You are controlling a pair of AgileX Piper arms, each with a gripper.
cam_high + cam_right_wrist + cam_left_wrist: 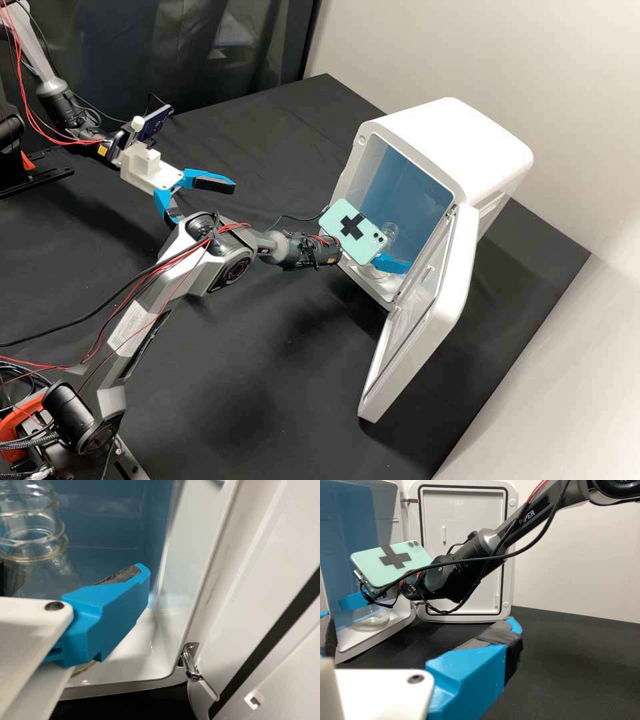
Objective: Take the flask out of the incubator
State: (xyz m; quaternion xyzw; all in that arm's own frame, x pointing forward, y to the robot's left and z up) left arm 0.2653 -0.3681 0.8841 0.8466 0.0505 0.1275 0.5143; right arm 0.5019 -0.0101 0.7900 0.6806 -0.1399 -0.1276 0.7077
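The clear glass flask stands inside the white incubator with a blue interior, right of frame centre in the high view, its door swung open. The right end effector is inside the incubator at the flask; whether it grips cannot be told. The left end effector hangs spread apart over the black desk at upper left.

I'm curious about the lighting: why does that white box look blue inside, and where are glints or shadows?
High view: the incubator is blue inside, lamp or paint unclear; shadows barely show on the black bench. Right wrist view: bright glints on the flask neck. Left wrist view: pale reflections on the flask, door evenly lit.
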